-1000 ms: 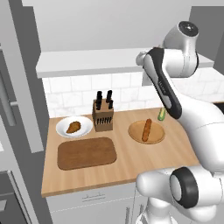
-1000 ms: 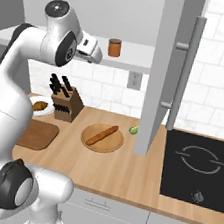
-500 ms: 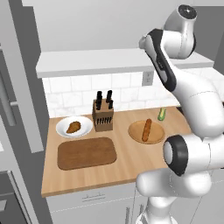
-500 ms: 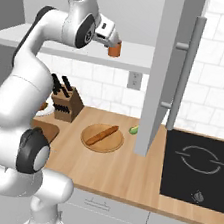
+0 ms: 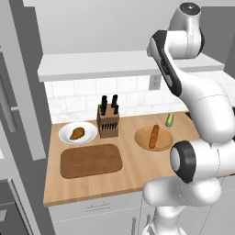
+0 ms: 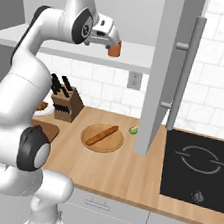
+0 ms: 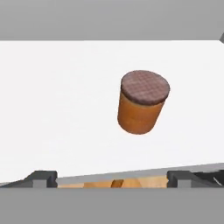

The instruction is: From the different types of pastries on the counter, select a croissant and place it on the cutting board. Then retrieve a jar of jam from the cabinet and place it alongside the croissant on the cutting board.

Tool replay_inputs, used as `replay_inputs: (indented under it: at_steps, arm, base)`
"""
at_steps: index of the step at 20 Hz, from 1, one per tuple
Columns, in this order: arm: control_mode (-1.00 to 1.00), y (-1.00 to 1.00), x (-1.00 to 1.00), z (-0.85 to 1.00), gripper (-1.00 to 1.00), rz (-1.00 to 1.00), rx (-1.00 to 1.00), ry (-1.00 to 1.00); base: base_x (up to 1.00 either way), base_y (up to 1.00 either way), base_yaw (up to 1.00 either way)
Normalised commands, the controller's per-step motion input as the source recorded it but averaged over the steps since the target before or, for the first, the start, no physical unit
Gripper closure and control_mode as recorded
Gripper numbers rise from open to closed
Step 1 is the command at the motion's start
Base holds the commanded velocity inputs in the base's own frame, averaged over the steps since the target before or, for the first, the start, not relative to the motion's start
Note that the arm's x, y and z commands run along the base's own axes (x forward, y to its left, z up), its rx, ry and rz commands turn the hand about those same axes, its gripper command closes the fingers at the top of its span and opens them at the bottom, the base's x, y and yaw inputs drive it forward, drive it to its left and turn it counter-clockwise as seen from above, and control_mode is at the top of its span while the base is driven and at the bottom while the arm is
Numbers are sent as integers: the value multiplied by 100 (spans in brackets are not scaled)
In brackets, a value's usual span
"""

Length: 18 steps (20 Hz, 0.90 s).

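gripper (image 6: 113, 38) is raised to the cabinet shelf (image 6: 127, 55), its two fingers spread apart with nothing between them; in the hand view the fingertips (image 7: 43, 178) sit at the bottom corners, wide of each other, and the jar (image 7: 142, 107) stands upright on the white shelf floor (image 7: 52, 109) ahead of them, untouched, a little right of centre. from the right base view the jar (image 6: 114, 49) shows as a small orange cylinder just past the gripper's end, near the shelf's front edge; whether the fingers reach beside it there i cannot tell. down on the counter (image 5: 137, 172) the croissant (image 5: 77, 133) lies on a white plate (image 5: 90, 129) at the back left, not on the board. the cutting board (image 5: 92, 160) lies just in front of that plate with nothing on it. a knife block (image 5: 108, 123) stands beside the plate, between it and a round wooden plate (image 5: 143, 138) that carries the long thin roll (image 5: 153, 136). a small yellow-green object (image 5: 170, 120) lies behind the wooden plate, near the tiled wall. in the right base view the open cabinet door (image 6: 167, 76) hangs over the counter, with a black cooktop (image 6: 197, 169) to its right. the arm (image 5: 183, 87) rises from the base and bends over at the top toward the shelf.
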Motion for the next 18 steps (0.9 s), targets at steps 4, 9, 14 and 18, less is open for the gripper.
replay_inputs:
  at_steps: [4, 9, 14, 18]
  arm:
    - [-100, -75, 79, 0, -100, 0, 25, -2]
    - [-100, -39, 49, 1, -100, 0, 22, -2]
    - [-100, 0, 0, 0, -100, 0, 4, -1]
    - [-100, 22, 56, 5, -100, -1, 0, 0]
  base:
    - [0, 0, 0]
    - [0, 0, 0]
    - [0, 0, 0]
    - [0, 0, 0]
